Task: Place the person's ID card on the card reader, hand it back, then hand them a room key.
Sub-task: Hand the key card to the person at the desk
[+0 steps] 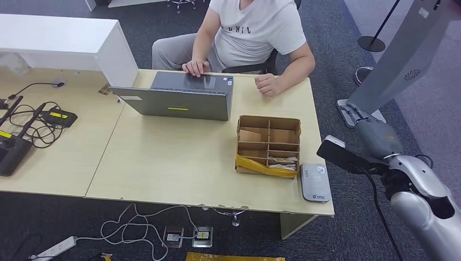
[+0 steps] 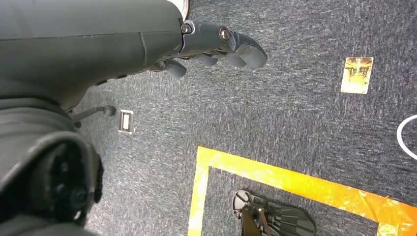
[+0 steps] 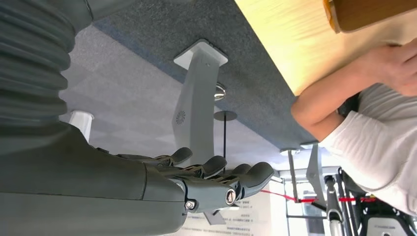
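Task looks unstarted. Right robot hand empty, fingers spread, off surface at 3 o'clock. Left robot hand empty, fingers loosely apart, hanging over carpet. Card reader at 5 o'clock, bare. ID card unseen; person at 12 o'clock. Key cards seemingly in divided box.

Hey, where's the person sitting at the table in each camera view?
Head view: person at top centre, across the table, one hand on the laptop.
Left wrist view: not in it; this camera faces the carpet.
Right wrist view: person beyond the right hand, forearm bent by the table's edge.
Shared landmark: the table, in the head and right wrist views.
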